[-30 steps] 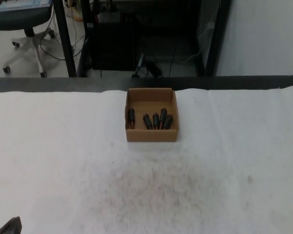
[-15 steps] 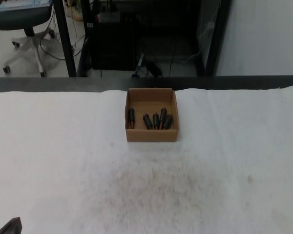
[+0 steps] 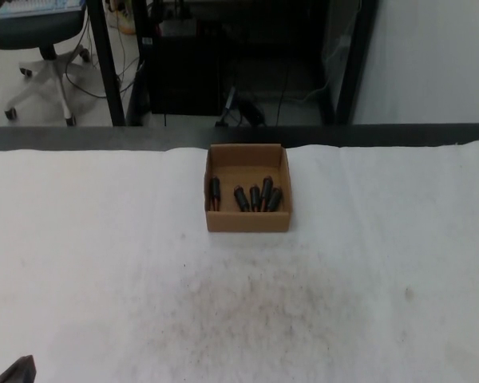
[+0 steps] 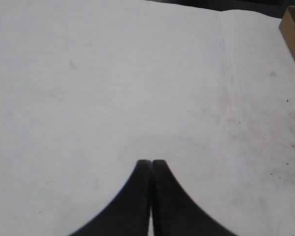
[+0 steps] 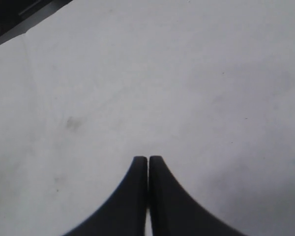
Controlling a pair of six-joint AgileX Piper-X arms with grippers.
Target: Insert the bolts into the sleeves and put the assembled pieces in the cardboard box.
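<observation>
Left claw (image 4: 152, 164), right claw (image 5: 148, 161) clenched, empty; dark cylindrical assembled pieces (image 3: 254, 197) inside cardboard box (image 3: 247, 222).

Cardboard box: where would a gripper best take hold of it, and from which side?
Probably its far wall, from above, one finger inside: the cardboard box is open-topped, and the assembled pieces crowd the near wall, leaving the floor by the far wall bare.
</observation>
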